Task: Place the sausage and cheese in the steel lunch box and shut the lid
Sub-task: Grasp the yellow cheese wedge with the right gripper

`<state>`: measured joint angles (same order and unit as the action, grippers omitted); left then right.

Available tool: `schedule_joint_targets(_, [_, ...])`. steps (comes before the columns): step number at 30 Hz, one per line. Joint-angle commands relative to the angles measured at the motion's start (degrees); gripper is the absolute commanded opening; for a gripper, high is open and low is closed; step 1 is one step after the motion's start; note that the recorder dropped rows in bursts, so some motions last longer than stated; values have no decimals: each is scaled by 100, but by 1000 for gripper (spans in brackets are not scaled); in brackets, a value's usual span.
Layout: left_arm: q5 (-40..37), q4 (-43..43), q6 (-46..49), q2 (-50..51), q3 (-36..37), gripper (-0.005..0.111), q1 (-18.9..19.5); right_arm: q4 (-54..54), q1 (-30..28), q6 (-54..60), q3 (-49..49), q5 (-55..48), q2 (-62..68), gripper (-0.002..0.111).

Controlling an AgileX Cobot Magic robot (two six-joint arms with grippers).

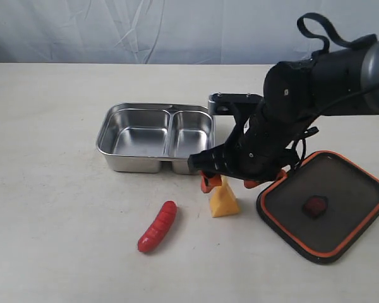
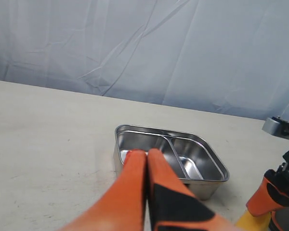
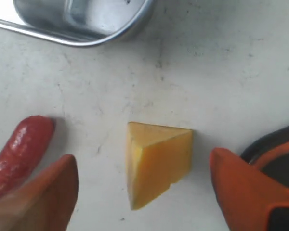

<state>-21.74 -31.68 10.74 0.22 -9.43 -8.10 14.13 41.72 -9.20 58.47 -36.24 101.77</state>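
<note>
The right tool (image 1: pixel 230 182) hangs spread over the cheese (image 1: pixel 223 202), between sausage (image 1: pixel 158 226) and lid (image 1: pixel 324 205).

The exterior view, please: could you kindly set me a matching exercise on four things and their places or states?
1 sausage
2 cheese
3 steel lunch box
4 lid

A empty
B on the table, right of the cheese
C straddled by the open right gripper
D on the table, left of the cheese

Pairs: 1-D, 2-C, 3-A, 4-B
</note>
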Motion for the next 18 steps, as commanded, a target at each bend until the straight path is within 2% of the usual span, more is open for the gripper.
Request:
schedule_joint_targets(1, [75,-16,2,-22,24,0,-45,-77,7,-21,28,258,298,69])
schedule_joint_targets(3, [75,-16,2,-22,24,0,-45,-77,7,-21,28,281,403,62])
schedule_joint_targets(6, [75,-16,2,-22,24,0,-45,-88,7,-9,28,283,521,45])
schedule_joint_targets(11, [75,-16,2,-22,24,0,-45,-75,7,204,50,35,532,0])
schedule_joint_targets(18, [75,-16,2,-22,24,0,-45,-48,7,368,78,-275,289,0])
